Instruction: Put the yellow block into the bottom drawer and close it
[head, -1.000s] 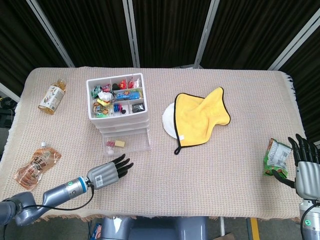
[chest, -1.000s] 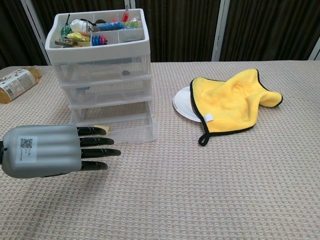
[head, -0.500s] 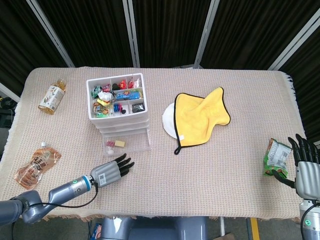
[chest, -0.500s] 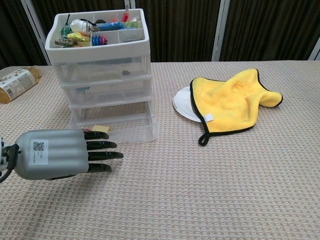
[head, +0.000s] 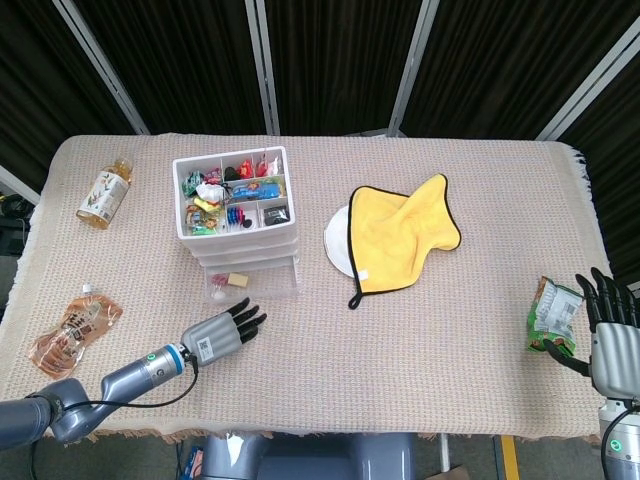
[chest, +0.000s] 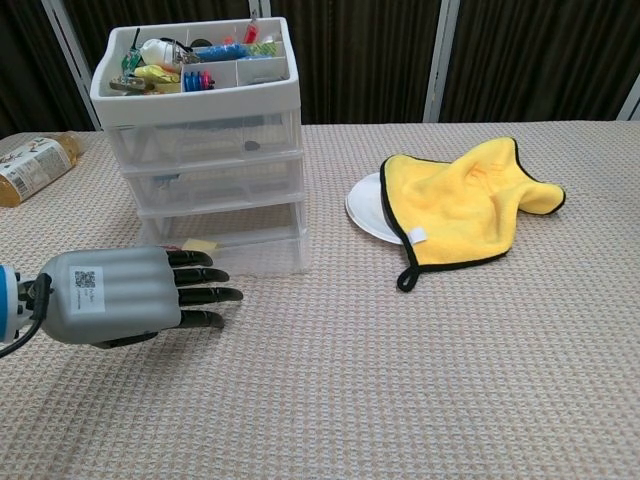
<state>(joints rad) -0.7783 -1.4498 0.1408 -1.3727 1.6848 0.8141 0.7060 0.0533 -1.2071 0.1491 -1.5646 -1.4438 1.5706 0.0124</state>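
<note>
Here, the black fingers (chest: 200, 277) of the left hand (chest: 125, 295) are stretched out straight and lie side by side, a little apart. They hold nothing. Their tips sit at the front of the bottom drawer (chest: 230, 250); I cannot tell if they touch it. On the grey back of this hand is a small white sticker with a square code (chest: 87, 280). It is too small to read.

The yellow block (chest: 200, 245) lies inside the bottom drawer, near its front left part, seen through the clear plastic. From above, the drawer (head: 252, 283) sticks out a good way from the drawer unit (head: 238, 215). The top tray (chest: 195, 60) of the unit is full of small bright things.

The right hand (head: 612, 325) is far off at the right edge of the table (head: 420, 360). Its fingers (head: 603, 295) point up and are spread, holding nothing. A green snack bag (head: 553, 315) lies just beside it.

A yellow cloth (chest: 465, 205) with a black edge covers part of a white plate (chest: 365, 210). A drink bottle (head: 105, 192) lies on its side at the far left. A brown pouch (head: 75, 330) lies near the left arm. Their labels cannot be read.
</note>
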